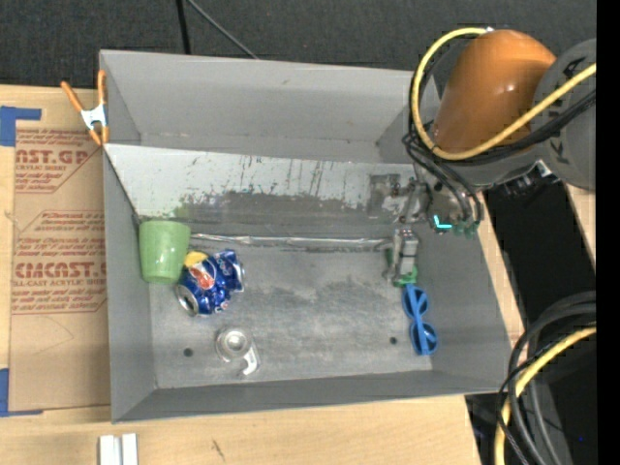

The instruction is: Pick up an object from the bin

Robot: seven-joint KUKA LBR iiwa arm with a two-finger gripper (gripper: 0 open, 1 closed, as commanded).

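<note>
My gripper [403,260] hangs low at the right side of the bin, close to the right wall. Directly below it lies a blue plastic thing shaped like a pair of glasses [418,320], stretched along the right wall; its upper end reaches up to the gripper's tip. Whether the two touch I cannot tell.
At the left wall a light green cup [163,250] lies on its side, with a crushed blue drink can [209,281] next to it. A small silvery metal piece [235,347] rests near the front wall. The arm's orange cover and yellow cables hang over the bin's right rim.
</note>
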